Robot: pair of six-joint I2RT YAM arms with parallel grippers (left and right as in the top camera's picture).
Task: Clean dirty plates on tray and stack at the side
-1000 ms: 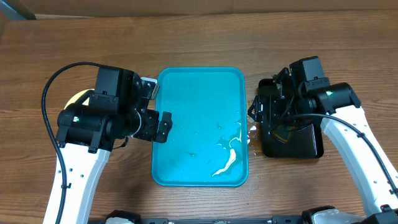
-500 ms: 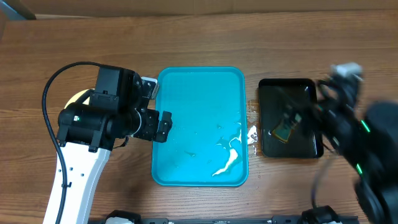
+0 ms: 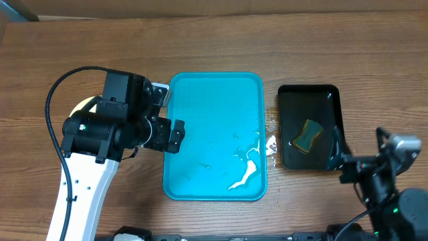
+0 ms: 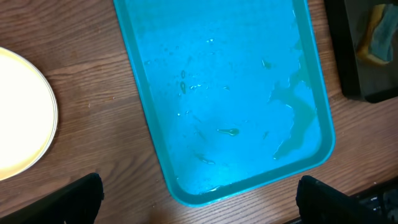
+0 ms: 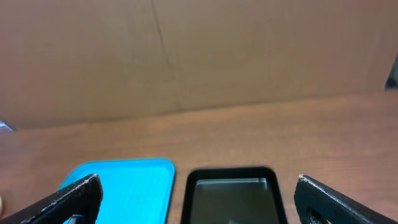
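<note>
The turquoise tray (image 3: 214, 87) lies mid-table and holds only water drops and a puddle that shines white in the light; it also shows in the left wrist view (image 4: 230, 74) and the right wrist view (image 5: 124, 183). A pale plate (image 3: 83, 106) lies left of the tray, mostly hidden under my left arm; its rim shows in the left wrist view (image 4: 18, 118). I cannot tell how many plates are stacked there. My left gripper (image 3: 170, 136) is open and empty, above the tray's left edge. My right gripper (image 3: 339, 164) is open and empty, drawn back at the front right.
A black tray (image 3: 334, 94) stands right of the turquoise tray with a yellow-green sponge (image 3: 307, 136) in it. Water shines on the wood between the trays. A cardboard wall (image 5: 199, 56) rises behind the table.
My right arm has swung off the black tray back to the front right corner, leaving the sponge lying in the tray. My left arm has not moved.
</note>
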